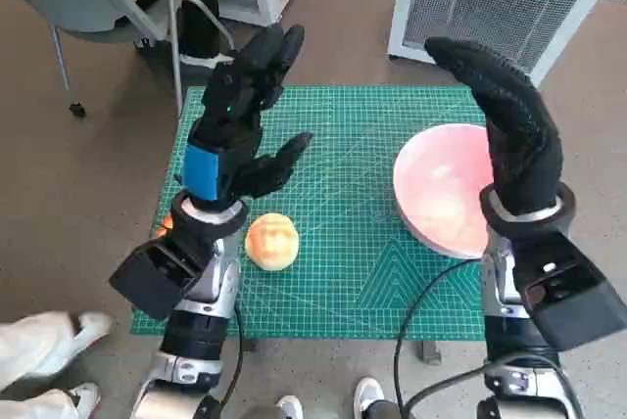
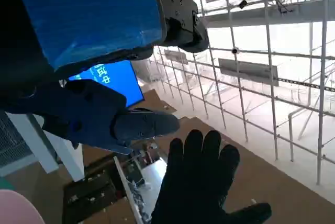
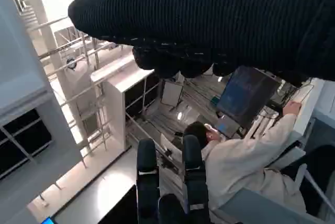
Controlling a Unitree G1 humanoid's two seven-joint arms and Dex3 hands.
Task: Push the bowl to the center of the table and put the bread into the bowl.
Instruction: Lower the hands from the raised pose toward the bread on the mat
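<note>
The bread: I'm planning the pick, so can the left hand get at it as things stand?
Probably yes. The bread lies bare on the green cutting mat, beside the left forearm, with nothing on or against it. The left hand is raised above the mat, holding nothing, and would have to draw back and down.

- The round pink bowl (image 1: pixel 443 202) looks like smooth plastic with a soft gloss inside.
- The golden round bread (image 1: pixel 271 241) has a matt, slightly shiny crust.
- The green gridded cutting mat (image 1: pixel 343 272) covering the bench is matt and smooth.
- The right hand (image 1: pixel 509 120) wears a black, coarse-ribbed knitted glove.
- The left hand (image 1: pixel 240 111) is hard black plastic, with smooth, faintly glossy blue tape (image 2: pixel 89 12) on its back.
</note>
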